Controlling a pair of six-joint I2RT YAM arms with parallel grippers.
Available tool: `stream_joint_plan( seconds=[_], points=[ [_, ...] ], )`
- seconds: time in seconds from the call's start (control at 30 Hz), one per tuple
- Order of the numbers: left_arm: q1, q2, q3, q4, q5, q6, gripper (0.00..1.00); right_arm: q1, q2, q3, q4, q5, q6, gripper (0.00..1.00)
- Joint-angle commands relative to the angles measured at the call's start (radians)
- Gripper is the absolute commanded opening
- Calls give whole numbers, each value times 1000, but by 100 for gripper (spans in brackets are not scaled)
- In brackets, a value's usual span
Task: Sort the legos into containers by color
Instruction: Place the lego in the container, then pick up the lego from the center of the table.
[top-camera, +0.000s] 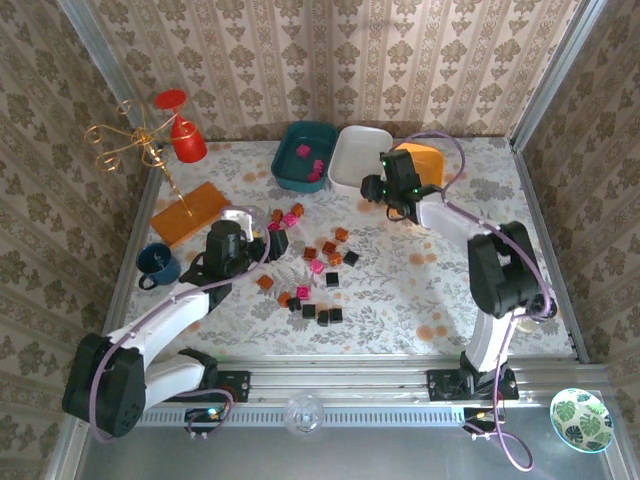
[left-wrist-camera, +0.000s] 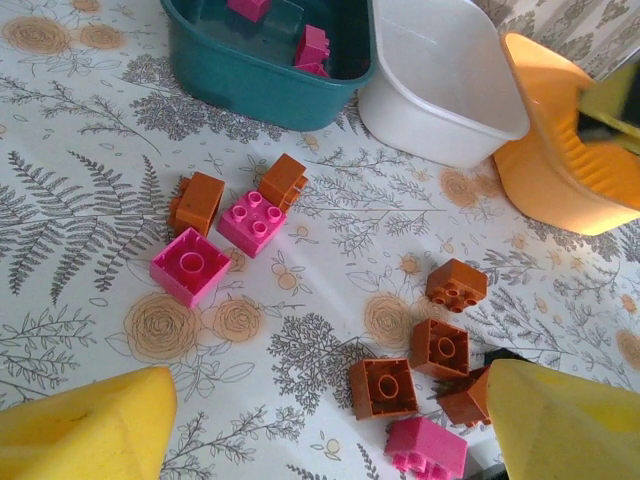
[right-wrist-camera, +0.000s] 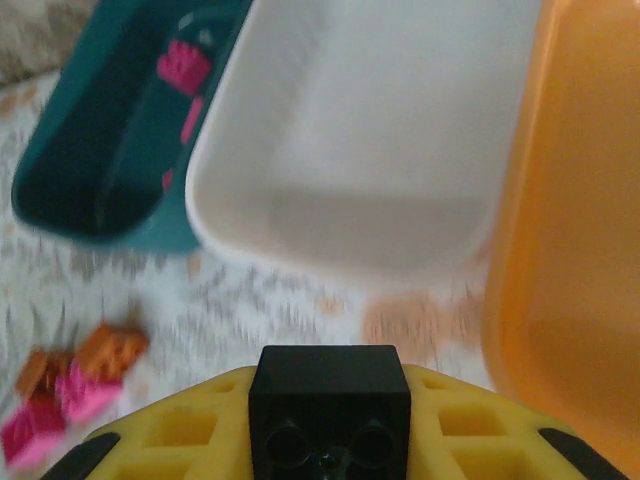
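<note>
My right gripper (right-wrist-camera: 329, 425) is shut on a black lego (right-wrist-camera: 329, 398), held just short of the white tray's near wall (right-wrist-camera: 340, 250). The teal tray (right-wrist-camera: 90, 215) lies to its left with pink legos (right-wrist-camera: 183, 66) inside, and the orange tray (right-wrist-camera: 565, 250) to its right. From above, the right gripper (top-camera: 385, 190) hovers at the white tray's front rim (top-camera: 343, 178). My left gripper (left-wrist-camera: 330, 425) stands open above loose legos: a brown-orange one (left-wrist-camera: 383, 387) and a pink one (left-wrist-camera: 427, 447) lie between its fingers. Pink, black and brown-orange legos (top-camera: 320, 275) are scattered mid-table.
An orange flat slab (top-camera: 190, 212), a dark blue mug (top-camera: 158, 264), a red cup (top-camera: 186, 140) and a gold wire stand (top-camera: 130, 140) occupy the left side. A patterned bowl (top-camera: 582, 420) sits off the table at the near right. Walls close in the back and sides.
</note>
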Motion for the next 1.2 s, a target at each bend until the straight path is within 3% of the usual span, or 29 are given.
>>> stream_joint_plan(
  seconds=[0.0,0.13,0.27,0.37,0.5,0.63,0.83,1.0,1.17],
  points=[
    [-6,-44,-12,-52,-6,-6,82,-28,148,160,13,-37,43,31],
    [-47,-90,-19,-94,-18,-10,83,-61,352,448,-76,-36,54,34],
    [-65,-139,-31,-134,-44,-7,83,-80,488,698,-147,-63,81,47],
    [-66,-156,-42,-150,-62,-2,84,-87,498,799,-179,-94,84,56],
    [-68,-146,-54,-141,-64,-2,85,-87,404,782,-184,-129,54,64],
    [-68,-95,-64,-110,-58,10,89,-86,233,586,-129,-200,28,70],
    [-55,77,10,-90,-91,48,92,-71,-115,77,28,-264,14,76],
    [-26,284,131,-140,-61,53,88,-49,-368,-261,70,-239,-8,80],
    [-58,372,186,-185,-64,78,84,-30,-564,-446,49,-190,-28,81]
  ],
)
